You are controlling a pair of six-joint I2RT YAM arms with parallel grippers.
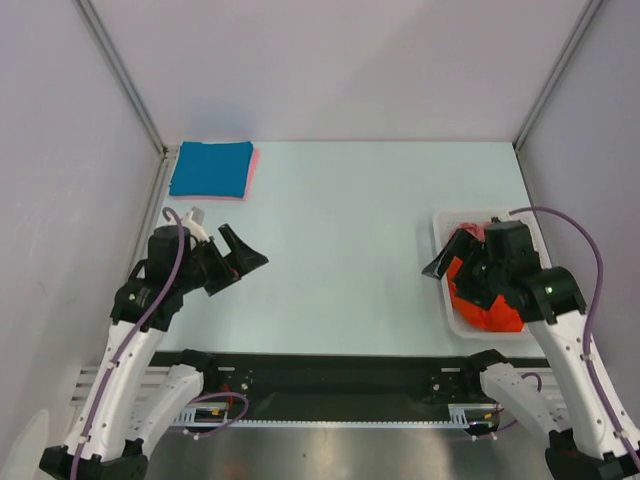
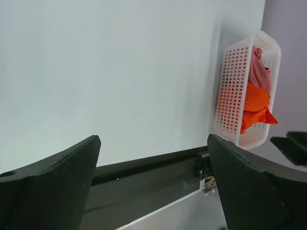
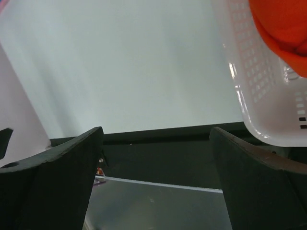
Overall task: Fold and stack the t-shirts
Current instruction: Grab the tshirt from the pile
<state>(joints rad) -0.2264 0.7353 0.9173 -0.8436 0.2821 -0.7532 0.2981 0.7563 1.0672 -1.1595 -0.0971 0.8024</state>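
Overhead, the teal-blue t-shirt (image 1: 211, 169) lay folded on the light pink t-shirt (image 1: 253, 166) at the far left corner of the table (image 1: 340, 230). The orange-red t-shirts (image 1: 487, 306) sat in the basket (image 1: 439, 222) at the right. From the left wrist, the left gripper (image 2: 153, 139) was spread wide and held nothing. From the right wrist, the right gripper (image 3: 156, 129) was also spread wide and empty, near the basket.

the pink t-shirt (image 1: 253, 165) lies mostly hidden under the teal t-shirt (image 1: 211, 169).

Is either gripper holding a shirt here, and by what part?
Nothing is held: left gripper and right gripper both have open, empty jaws.
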